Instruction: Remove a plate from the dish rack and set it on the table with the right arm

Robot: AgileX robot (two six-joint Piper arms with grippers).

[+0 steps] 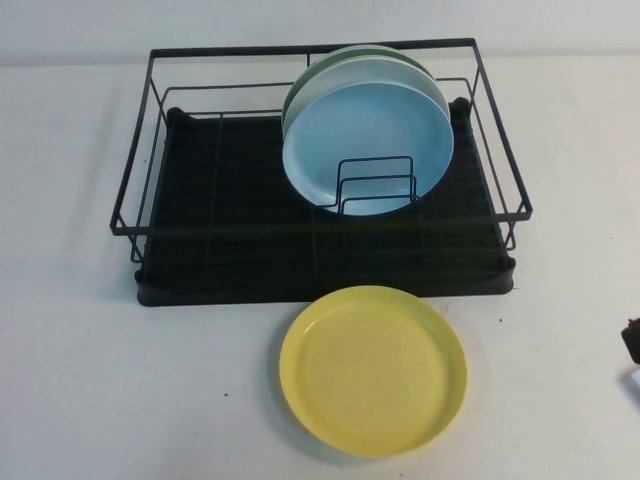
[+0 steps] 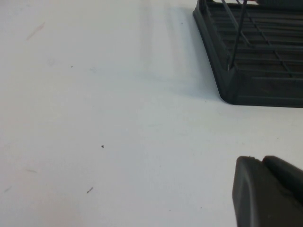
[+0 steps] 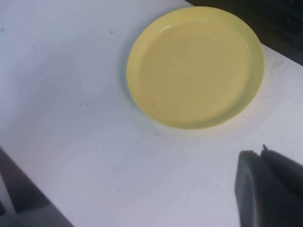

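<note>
The yellow plate [image 1: 373, 369] lies flat on the white table [image 1: 120, 380], just in front of the black dish rack [image 1: 320, 262]; it also shows in the right wrist view [image 3: 195, 66]. My right gripper [image 3: 261, 154] is shut and empty, off to the plate's right and clear of it; only a bit of it shows at the right edge of the high view [image 1: 632, 340]. My left gripper [image 2: 261, 160] is shut and empty over bare table near the rack's front left corner [image 2: 251, 85]; it is out of the high view.
A light blue plate [image 1: 367, 147] stands upright in the rack's wire dividers with a green plate [image 1: 352, 56] behind it. The rest of the rack tray is bare. The table's near edge shows in the right wrist view [image 3: 28, 189].
</note>
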